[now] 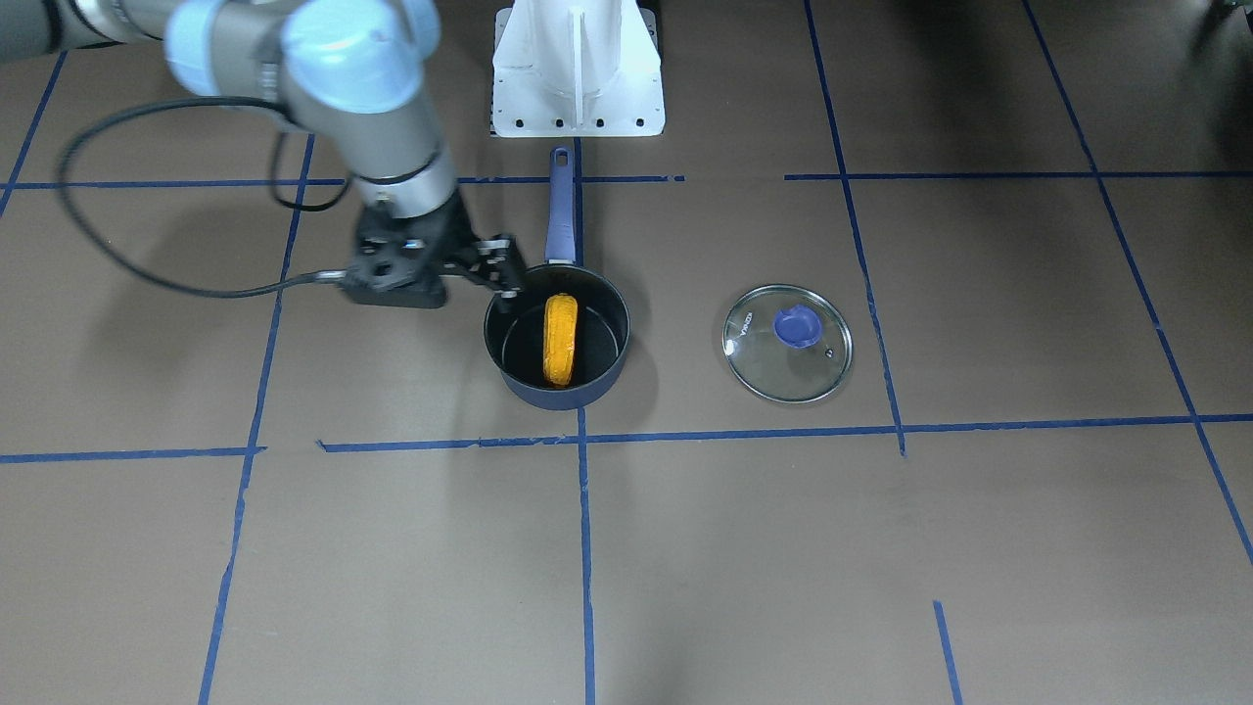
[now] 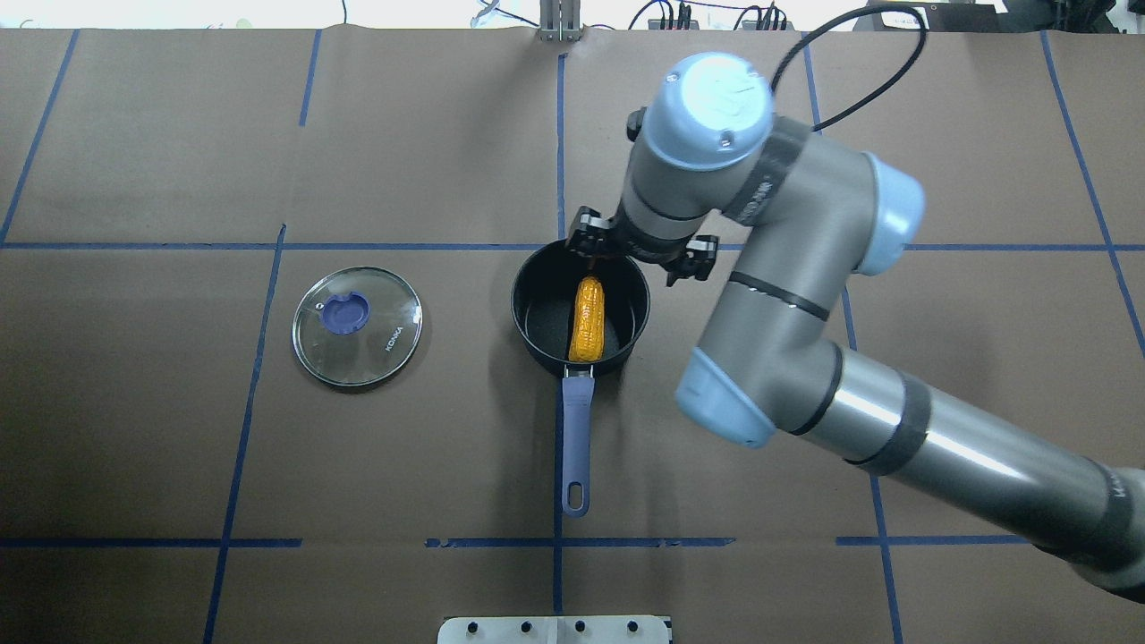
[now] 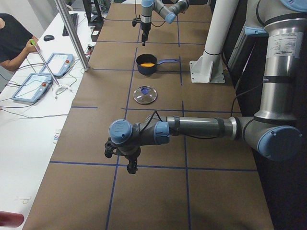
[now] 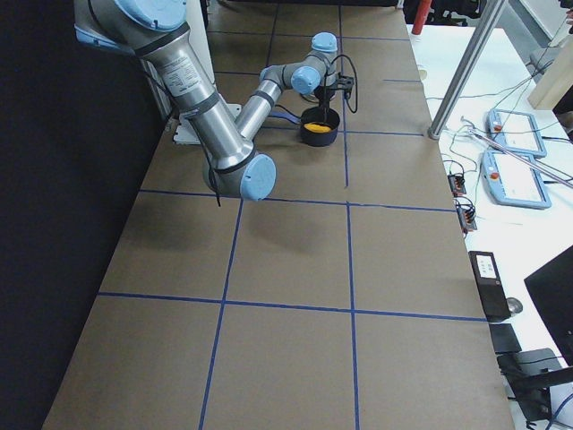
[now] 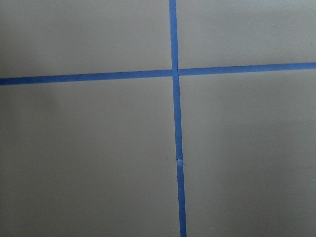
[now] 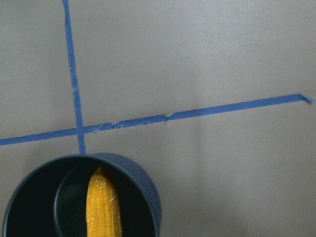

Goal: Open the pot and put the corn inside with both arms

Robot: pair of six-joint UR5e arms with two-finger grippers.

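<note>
The dark navy pot (image 1: 558, 396) stands open near the table's middle, its purple-blue handle (image 1: 560, 211) pointing toward the robot's base. The orange-yellow corn (image 1: 560, 340) lies inside it, free of any gripper; it also shows in the overhead view (image 2: 588, 319) and the right wrist view (image 6: 103, 210). My right gripper (image 1: 507, 274) hangs open and empty just above the pot's rim, on the side away from the handle in the overhead view. The glass lid (image 1: 788, 343) with its blue knob lies flat on the table beside the pot. My left gripper (image 3: 128, 165) hovers far away over bare table; I cannot tell its state.
The white base bracket (image 1: 578, 73) stands behind the pot's handle. Blue tape lines (image 1: 583, 548) cross the brown table cover. A black cable (image 1: 147, 264) loops from the right wrist. An operator and control tablets (image 3: 48, 72) are at a side table.
</note>
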